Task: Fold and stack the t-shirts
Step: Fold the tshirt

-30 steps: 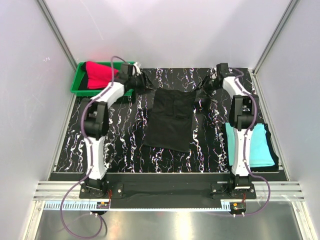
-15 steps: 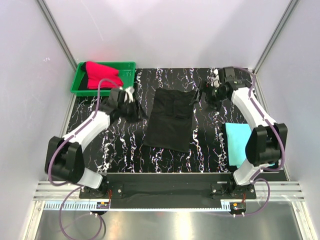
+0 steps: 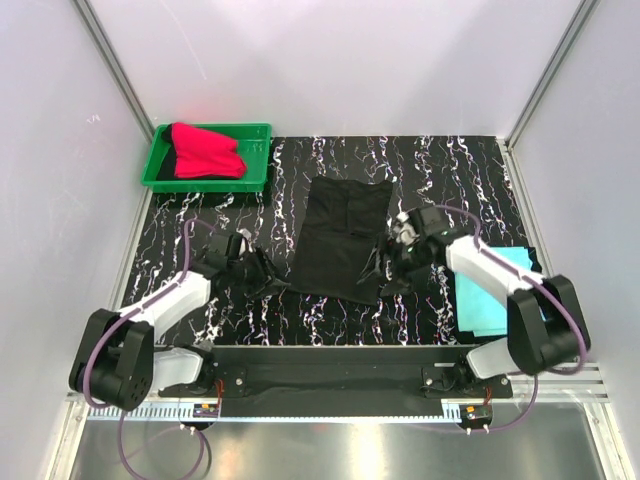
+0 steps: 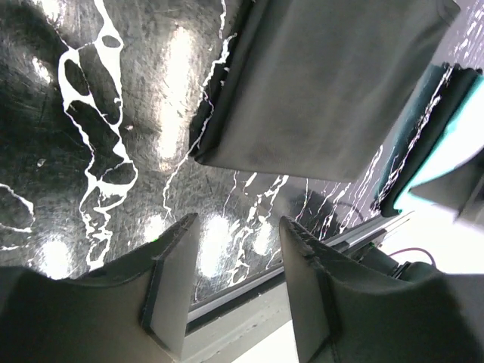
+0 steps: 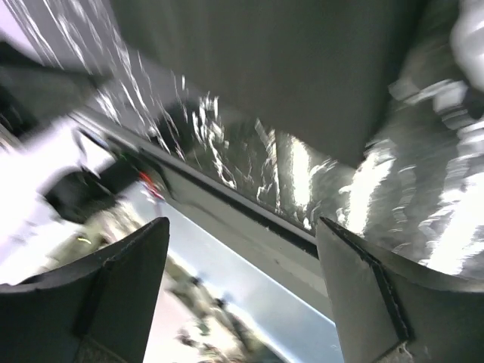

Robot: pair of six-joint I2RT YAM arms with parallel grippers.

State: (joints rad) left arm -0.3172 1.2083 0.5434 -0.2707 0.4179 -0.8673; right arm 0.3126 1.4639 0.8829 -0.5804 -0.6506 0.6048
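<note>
A black cloth t-shirt (image 3: 345,240) lies flat at the centre of the black, white-veined marble-pattern mat (image 3: 240,215). It is folded into a long panel whose far end leans toward 1 o'clock, with faint creases across it. The left wrist view shows its near corner as stacked layers with a clean folded edge.

A bright red cloth t-shirt (image 3: 205,152) sits bunched in the green plastic tray (image 3: 256,160) at 10 o'clock. A turquoise cloth t-shirt (image 3: 490,305), folded flat, lies at 4 o'clock, near the mat's edge.

The left gripper (image 3: 268,280) is low over the mat at 8 o'clock of the black shirt, just beside its near left corner. Its fingers (image 4: 170,291) are parted, with only bare mat between them. The right gripper (image 3: 383,270) is at the shirt's near right corner, at 5 o'clock. Its fingers (image 5: 128,291) are spread wide and hold nothing.

The right arm crosses the turquoise shirt and hides part of it. A dark patch beside the red shirt in the tray cannot be made out. The right wrist view is smeared with blur, so whether that gripper touches the cloth cannot be told.
</note>
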